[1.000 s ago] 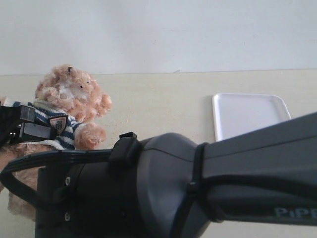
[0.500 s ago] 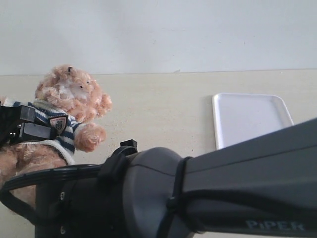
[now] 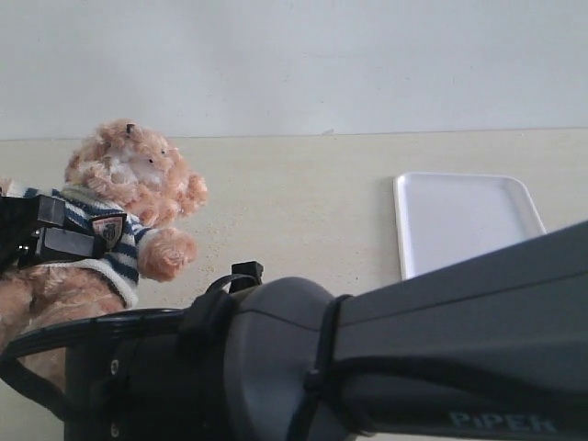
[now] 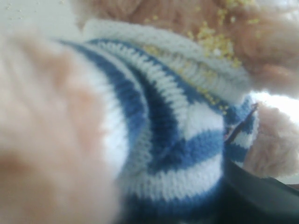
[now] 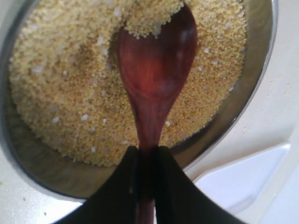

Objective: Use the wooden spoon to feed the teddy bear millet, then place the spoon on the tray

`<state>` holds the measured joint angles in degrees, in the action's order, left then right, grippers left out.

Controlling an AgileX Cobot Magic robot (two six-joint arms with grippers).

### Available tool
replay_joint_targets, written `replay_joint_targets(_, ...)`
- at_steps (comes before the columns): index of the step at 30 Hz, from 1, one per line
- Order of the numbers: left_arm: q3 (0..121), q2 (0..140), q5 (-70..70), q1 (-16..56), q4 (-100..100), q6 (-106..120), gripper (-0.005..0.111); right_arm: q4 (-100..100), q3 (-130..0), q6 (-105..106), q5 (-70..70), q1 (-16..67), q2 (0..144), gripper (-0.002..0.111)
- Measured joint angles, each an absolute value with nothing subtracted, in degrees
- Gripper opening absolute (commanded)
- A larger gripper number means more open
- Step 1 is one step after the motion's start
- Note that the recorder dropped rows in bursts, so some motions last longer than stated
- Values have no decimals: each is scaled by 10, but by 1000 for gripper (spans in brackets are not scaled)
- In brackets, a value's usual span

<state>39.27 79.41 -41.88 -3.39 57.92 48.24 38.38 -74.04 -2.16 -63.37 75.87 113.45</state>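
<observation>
The teddy bear (image 3: 129, 184) sits at the left in its striped shirt (image 4: 177, 140), with loose millet grains (image 4: 212, 39) on its collar and fur. My left gripper (image 3: 50, 239) is pressed into the bear's side and grips it; the left wrist view is filled with shirt and fur. My right gripper (image 5: 145, 151) is shut on the handle of the wooden spoon (image 5: 156, 70). The spoon's bowl lies in the millet (image 5: 65, 93), its tip under the grain. The white tray (image 3: 469, 220) lies empty at the right, and its corner (image 5: 240, 177) sits close beside the bowl.
The round metal bowl (image 5: 44, 179) holds the millet. My right arm (image 3: 395, 367) fills the lower exterior view and hides the bowl and spoon there. Pale tabletop (image 3: 294, 202) lies between bear and tray, with a wall behind.
My right arm has sunk lower and shifted slightly left in the exterior view. The bear, the left gripper and the tray have stayed put.
</observation>
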Motion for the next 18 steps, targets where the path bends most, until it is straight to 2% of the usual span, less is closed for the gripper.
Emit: replay_joint_targets(18,393,794,-417,-34,579,489,5,348,-740,-50,-649,759,1094,0)
